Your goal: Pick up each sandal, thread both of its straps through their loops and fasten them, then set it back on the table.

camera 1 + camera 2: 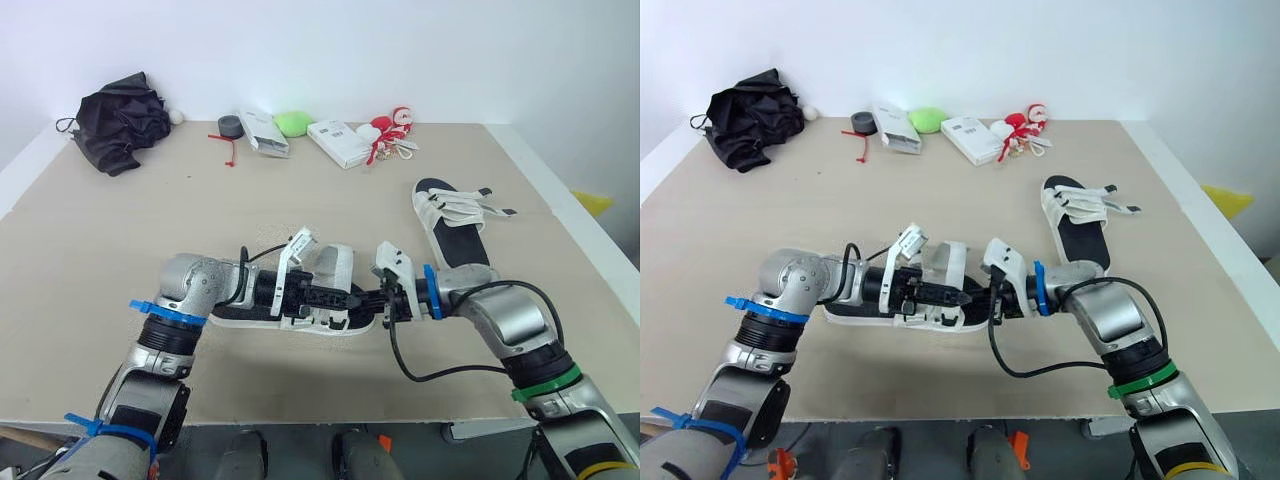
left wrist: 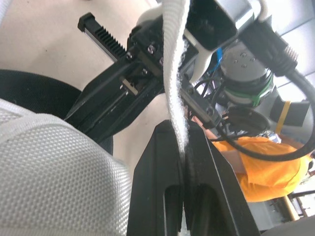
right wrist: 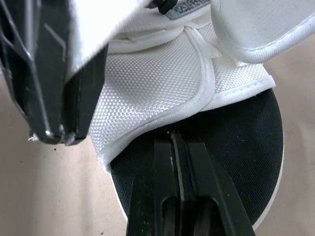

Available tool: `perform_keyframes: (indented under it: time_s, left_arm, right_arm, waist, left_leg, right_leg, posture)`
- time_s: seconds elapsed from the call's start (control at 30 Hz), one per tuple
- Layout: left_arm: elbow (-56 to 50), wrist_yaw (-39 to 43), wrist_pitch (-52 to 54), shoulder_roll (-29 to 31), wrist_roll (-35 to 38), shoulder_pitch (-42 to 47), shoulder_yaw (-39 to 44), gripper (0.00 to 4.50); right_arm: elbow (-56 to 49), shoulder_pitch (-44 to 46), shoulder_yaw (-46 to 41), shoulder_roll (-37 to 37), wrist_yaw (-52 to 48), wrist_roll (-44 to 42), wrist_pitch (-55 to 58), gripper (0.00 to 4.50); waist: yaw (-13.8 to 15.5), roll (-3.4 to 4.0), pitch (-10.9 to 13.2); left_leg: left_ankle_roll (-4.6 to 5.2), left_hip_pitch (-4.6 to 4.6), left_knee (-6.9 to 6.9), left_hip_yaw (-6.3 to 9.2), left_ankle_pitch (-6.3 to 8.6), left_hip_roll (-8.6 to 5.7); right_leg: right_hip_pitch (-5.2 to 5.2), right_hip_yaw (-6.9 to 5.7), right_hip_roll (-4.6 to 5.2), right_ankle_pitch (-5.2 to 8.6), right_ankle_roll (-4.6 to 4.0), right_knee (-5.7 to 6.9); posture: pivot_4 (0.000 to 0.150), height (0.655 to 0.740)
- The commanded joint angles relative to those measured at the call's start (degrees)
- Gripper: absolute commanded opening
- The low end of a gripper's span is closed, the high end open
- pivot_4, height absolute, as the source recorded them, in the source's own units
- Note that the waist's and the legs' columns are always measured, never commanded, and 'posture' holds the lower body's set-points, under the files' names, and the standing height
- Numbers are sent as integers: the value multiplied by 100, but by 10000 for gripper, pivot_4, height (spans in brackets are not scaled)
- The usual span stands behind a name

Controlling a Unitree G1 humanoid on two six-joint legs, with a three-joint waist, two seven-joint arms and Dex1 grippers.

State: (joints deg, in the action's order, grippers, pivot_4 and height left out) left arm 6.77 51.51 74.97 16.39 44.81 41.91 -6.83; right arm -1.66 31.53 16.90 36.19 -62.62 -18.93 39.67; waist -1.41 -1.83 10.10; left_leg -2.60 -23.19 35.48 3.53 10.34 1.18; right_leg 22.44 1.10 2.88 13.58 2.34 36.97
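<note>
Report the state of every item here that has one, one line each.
near sandal: lying on the table, straps unfastened.
strap: pulled up off the near sandal, pinched at its end.
left gripper: shut on the strap.
right gripper: shut, apparently holding nothing, tips over the near sandal's black sole.
far sandal: lying on the table, straps loose with ends sticking out.
umbrella: folded, lying at the far left corner.

Lower centre, the left gripper [image 1: 352, 297] and right gripper [image 1: 383, 307] meet over the near sandal [image 1: 335, 265]; a second sandal [image 1: 452, 228] lies centre-right on the table [image 1: 130, 230]; a black bundle [image 1: 120, 120] sits upper left.
</note>
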Motion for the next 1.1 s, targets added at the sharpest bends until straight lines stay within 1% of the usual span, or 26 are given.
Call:
perform_keyframes:
  time_s: [0.03, 0.17, 0.23, 0.3, 0.33, 0.5, 0.67, 0.77, 0.83, 0.87, 1.0, 1.1]
  left_arm:
    - [458, -443, -136, -274, -161, 106, 282, 438]
    - [1216, -1094, 87, -775, 197, 484, 1373, 438]
    - [1407, -1273, 280, -873, 338, 598, 1694, 438]
    - [1518, -1401, 495, -916, 399, 652, 1912, 438]
    - [1538, -1443, 568, -924, 411, 661, 1969, 438]
    - [1118, -1301, 884, -799, 442, 401, 1630, 438]
    - [513, -1041, 1114, -620, 467, 73, 1062, 438]
    - [52, -758, 816, -279, 222, -253, 298, 438]
    - [-71, -618, 612, -130, 102, -359, 6, 438]
    - [-92, -572, 544, -97, 75, -373, -59, 438]
    - [-138, -496, 253, -60, -64, -380, -210, 438]
    - [-221, -466, -220, -35, -340, -417, -409, 438]
  right_arm:
    - [262, -230, 285, 108, 145, 328, 271, 0]
    - [270, -220, 304, 97, 152, 314, 275, 0]
    - [264, -229, 307, 100, 157, 305, 282, 0]
    - [260, -250, 316, 92, 162, 307, 281, 0]
    - [258, -260, 321, 90, 163, 310, 277, 0]
    - [254, -269, 312, 90, 164, 303, 299, 0]
    - [245, -282, 307, 106, 162, 306, 303, 0]
    - [227, -291, 298, 114, 167, 302, 317, 0]
    - [217, -299, 290, 120, 170, 298, 325, 0]
    - [214, -305, 285, 127, 167, 297, 323, 0]
    - [200, -320, 274, 148, 166, 301, 334, 0]
    - [200, -314, 270, 139, 168, 300, 333, 0]
  waist:
    - [1, 0, -1]
    - [6, -3, -2]
    - [3, -4, -2]
    - [1, -3, -2]
    - [1, -4, -2]
    - [0, -3, -2]
    - [-1, -3, -2]
    - [0, -3, -3]
    - [1, -4, -6]
    - [1, -4, -6]
    - [3, -8, -29]
    - [3, -10, -33]
  left_leg:
    - [0, 0, 0, 0, 0, 0]
    - [3, 3, 9, 1, -2, -1]
    - [3, 3, 9, 1, -2, -2]
    - [2, 1, 5, 1, -1, -3]
    - [1, 1, 5, 1, -1, -3]
    - [-1, 1, -1, 1, 1, -3]
    - [-6, 2, -1, 2, 3, -3]
    - [-6, 2, -1, 2, 3, -3]
    - [-8, 3, -1, 2, 5, -3]
    - [-10, 5, -2, 2, 6, -2]
    - [-15, 6, -4, 2, 10, -2]
    - [-15, 6, -4, 2, 11, -2]
  right_leg:
    - [-1, 0, 1, 4, -7, 0]
    - [-6, -1, 1, 4, -6, -1]
    - [-7, -1, 1, 3, -4, -1]
    - [-4, -1, 1, -13, 23, -1]
    - [-4, -1, 1, -13, 24, -1]
    - [-3, -1, 0, -11, 23, -1]
    - [-3, -1, 0, -9, 21, -1]
    - [-5, -1, 1, -9, 20, -1]
    - [-5, 0, 2, -1, 7, -2]
    - [-6, 0, 2, 8, -7, -2]
    - [-7, -1, 2, 18, -10, -2]
    - [-7, 0, 2, 20, -10, -2]
  posture:
    - [1500, 7380]
    - [1500, 7380]
    - [1500, 7380]
    - [1500, 7380]
    - [1500, 7380]
    - [1500, 7380]
    - [1500, 7380]
    - [1500, 7380]
    - [1500, 7380]
    - [1500, 7380]
    - [1500, 7380]
    - [1500, 7380]
